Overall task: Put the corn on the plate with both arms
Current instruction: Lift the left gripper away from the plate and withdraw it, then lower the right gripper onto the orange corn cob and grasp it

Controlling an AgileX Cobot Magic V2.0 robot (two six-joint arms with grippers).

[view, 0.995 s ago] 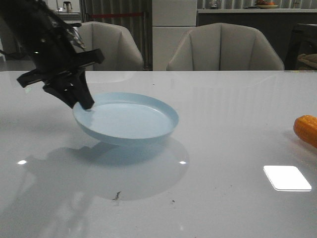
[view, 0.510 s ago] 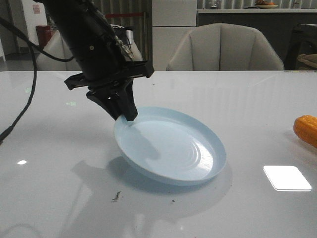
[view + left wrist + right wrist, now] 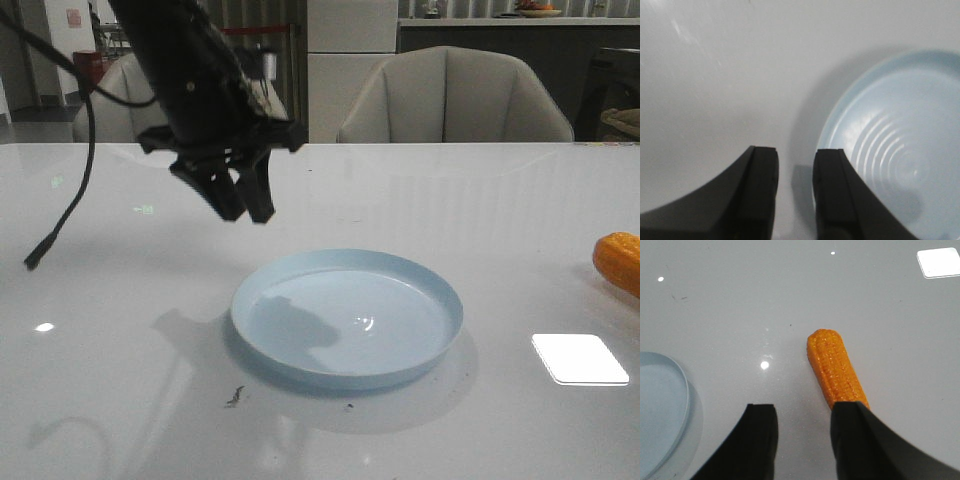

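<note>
Plate (image 3: 420,345) sits flat, left gripper (image 3: 243,205) empty with fingers slightly apart above it. Right gripper (image 3: 802,427) is spread beside the corn (image 3: 835,372); I'd centre over the cob's middle before closing.

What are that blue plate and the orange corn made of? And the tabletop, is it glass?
The plate looks like glossy pale blue plastic: thin rim, moulded concentric rings, soft highlights. The corn has regular, slightly shiny kernels, so it may be a plastic replica; real can't be excluded. The table is white and mirror-glossy, reflecting lights and chairs: glass or lacquer, unclear which.
</note>
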